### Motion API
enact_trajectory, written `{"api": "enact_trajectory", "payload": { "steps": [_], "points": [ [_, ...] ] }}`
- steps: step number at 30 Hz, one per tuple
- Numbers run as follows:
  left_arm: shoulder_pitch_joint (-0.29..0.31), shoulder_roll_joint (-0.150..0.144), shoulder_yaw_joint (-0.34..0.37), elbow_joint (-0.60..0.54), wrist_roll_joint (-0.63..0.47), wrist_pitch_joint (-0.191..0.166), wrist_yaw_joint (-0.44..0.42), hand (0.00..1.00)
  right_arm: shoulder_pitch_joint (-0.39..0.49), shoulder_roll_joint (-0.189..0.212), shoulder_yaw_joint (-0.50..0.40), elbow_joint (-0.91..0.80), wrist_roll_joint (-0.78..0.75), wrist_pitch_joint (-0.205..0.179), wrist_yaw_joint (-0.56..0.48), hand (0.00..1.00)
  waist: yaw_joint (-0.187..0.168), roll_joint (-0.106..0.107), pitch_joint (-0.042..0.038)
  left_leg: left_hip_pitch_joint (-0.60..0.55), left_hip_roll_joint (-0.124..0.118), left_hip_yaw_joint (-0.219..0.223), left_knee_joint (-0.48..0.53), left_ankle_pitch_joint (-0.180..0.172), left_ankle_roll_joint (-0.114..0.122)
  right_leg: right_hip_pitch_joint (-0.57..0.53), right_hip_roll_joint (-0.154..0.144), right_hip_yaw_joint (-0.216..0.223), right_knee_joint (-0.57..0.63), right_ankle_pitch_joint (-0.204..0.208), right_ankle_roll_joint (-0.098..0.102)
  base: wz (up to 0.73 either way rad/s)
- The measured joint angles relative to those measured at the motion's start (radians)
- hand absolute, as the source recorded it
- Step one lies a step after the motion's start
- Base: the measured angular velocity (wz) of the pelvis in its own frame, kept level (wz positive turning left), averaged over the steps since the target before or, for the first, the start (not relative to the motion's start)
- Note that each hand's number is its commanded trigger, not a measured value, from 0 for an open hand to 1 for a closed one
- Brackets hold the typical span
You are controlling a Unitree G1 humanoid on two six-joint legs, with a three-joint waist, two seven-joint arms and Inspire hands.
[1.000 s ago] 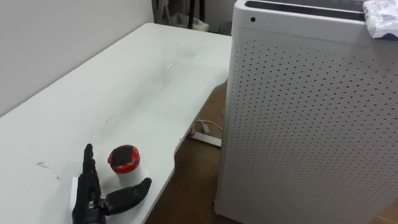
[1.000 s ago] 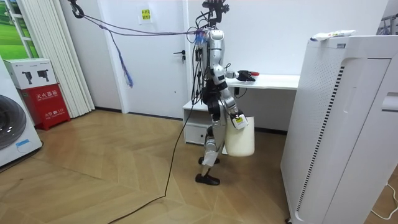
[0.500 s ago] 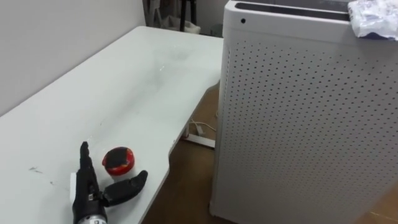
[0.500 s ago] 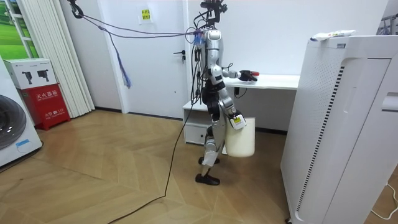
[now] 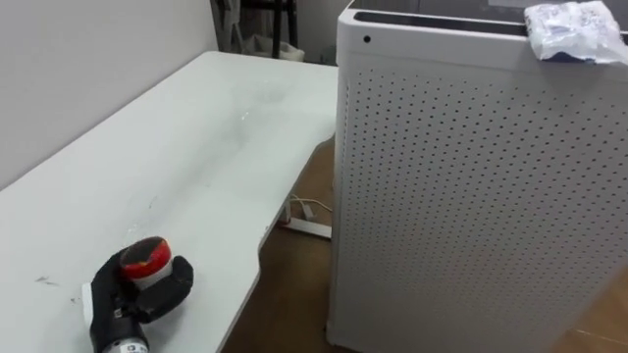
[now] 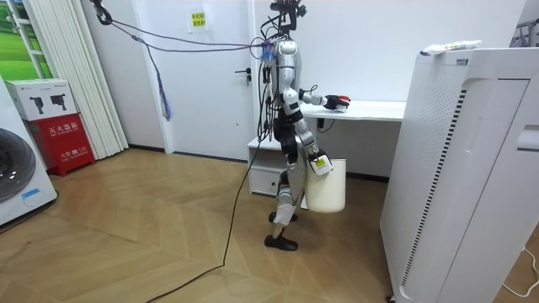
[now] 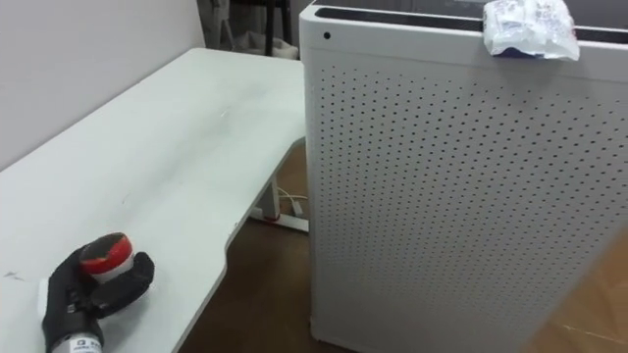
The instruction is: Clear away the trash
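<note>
A small round piece of garbage (image 5: 147, 257) with a red and black top lies near the front edge of the white table (image 5: 196, 147). My left hand (image 5: 132, 294) has its fingers and thumb curled round it; the right eye view shows the same grip, hand (image 7: 93, 289) round garbage (image 7: 105, 253). In the room view I stand at the table's end with my left hand (image 6: 338, 103) stretched over it. My right hand (image 6: 317, 162) hangs low at my side against a white bin (image 6: 325, 189). Its fingers are too small to read.
A tall white perforated cabinet (image 5: 471, 196) stands right of the table, with a crumpled plastic wrapper (image 5: 569, 27) on top. The table's white foot and a cable lie on the wooden floor in the narrow gap between them. A low cabinet (image 6: 268, 172) sits under the table.
My left hand's straight fingers have curled round the red-topped garbage, which stood free beside them before. The head view has shifted, so the cabinet sits further left.
</note>
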Motion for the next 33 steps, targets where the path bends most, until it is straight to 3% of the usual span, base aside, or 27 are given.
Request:
{"api": "enact_trajectory", "payload": {
  "steps": [6, 11, 15, 18, 21, 24, 27, 33],
  "points": [
    [-0.036, -0.018, -0.061, 0.035, 0.000, -0.001, -0.061, 1.00, 0.000, 0.000, 0.000, 0.000, 0.000, 0.001, 0.004, 1.00, -0.006, 0.005, -0.0018, 0.013, 0.001, 0.027, -0.012, 0.000, 0.000, -0.007, 0.002, 0.023, 0.002, 0.000, 0.000, -0.14],
    [-0.053, -0.050, -0.087, 0.039, 0.000, 0.006, -0.124, 1.00, -0.001, -0.002, -0.001, -0.006, 0.000, 0.009, -0.003, 1.00, -0.005, 0.007, -0.0043, 0.022, 0.006, 0.048, -0.015, -0.001, 0.001, -0.019, 0.001, 0.045, 0.002, 0.001, 0.002, -0.13],
    [-0.063, -0.045, -0.121, 0.010, 0.004, 0.018, -0.193, 1.00, -0.035, -0.001, -0.001, -0.006, 0.003, 0.016, -0.008, 1.00, 0.002, 0.012, -0.0076, 0.010, 0.009, 0.073, -0.017, -0.002, 0.003, -0.051, 0.001, 0.067, 0.016, 0.001, 0.002, -0.18],
    [-0.064, -0.042, -0.146, -0.018, 0.004, 0.024, -0.225, 1.00, -0.051, 0.000, 0.002, -0.010, 0.003, 0.017, -0.010, 1.00, 0.009, 0.003, -0.0054, 0.011, 0.015, 0.098, -0.022, -0.004, 0.004, -0.075, -0.001, 0.070, 0.036, 0.001, 0.002, -0.29],
    [-0.063, -0.038, -0.147, -0.077, 0.006, 0.068, -0.250, 1.00, -0.075, 0.000, 0.003, -0.026, 0.004, 0.022, -0.014, 1.00, 0.039, -0.004, -0.0013, -0.004, 0.025, 0.150, -0.020, -0.008, 0.003, -0.137, -0.008, 0.062, 0.083, 0.002, 0.001, -0.54],
    [-0.063, -0.036, -0.152, -0.091, 0.012, 0.071, -0.277, 1.00, -0.096, 0.005, 0.012, -0.039, 0.012, 0.022, -0.020, 1.00, 0.048, -0.011, 0.0046, -0.013, 0.029, 0.179, -0.014, -0.012, 0.005, -0.159, -0.016, 0.061, 0.102, 0.003, -0.002, -0.29],
    [-0.052, -0.038, -0.192, -0.109, 0.035, 0.076, -0.312, 1.00, -0.106, 0.009, 0.025, -0.052, 0.012, 0.022, -0.024, 1.00, 0.057, -0.014, 0.0057, -0.023, 0.033, 0.182, -0.005, -0.017, 0.006, -0.166, -0.016, 0.028, 0.102, 0.007, -0.008, -0.06],
    [0.029, -0.028, -0.243, -0.161, 0.034, 0.078, -0.411, 1.00, -0.129, 0.013, 0.027, -0.079, 0.009, 0.007, -0.010, 1.00, 0.050, -0.010, 0.0040, -0.048, 0.038, 0.181, 0.000, -0.017, 0.005, -0.191, -0.017, 0.017, 0.097, 0.010, -0.013, -0.01]
  ]
}}
